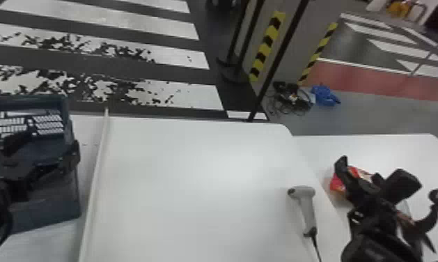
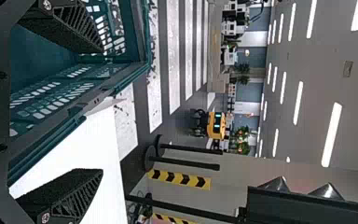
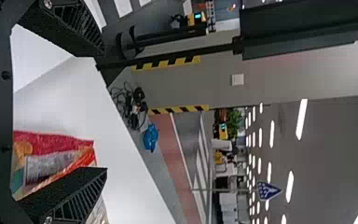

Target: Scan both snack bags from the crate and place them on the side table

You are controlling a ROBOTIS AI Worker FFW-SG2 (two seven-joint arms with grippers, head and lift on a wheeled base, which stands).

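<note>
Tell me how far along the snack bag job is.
At least one snack bag appears to be on the side table; its scan can't be confirmed. Nothing looks gripped: the right hand is open by it, the left hand open at the crate. Any unplaced bag remains; the scanner lies free.
</note>
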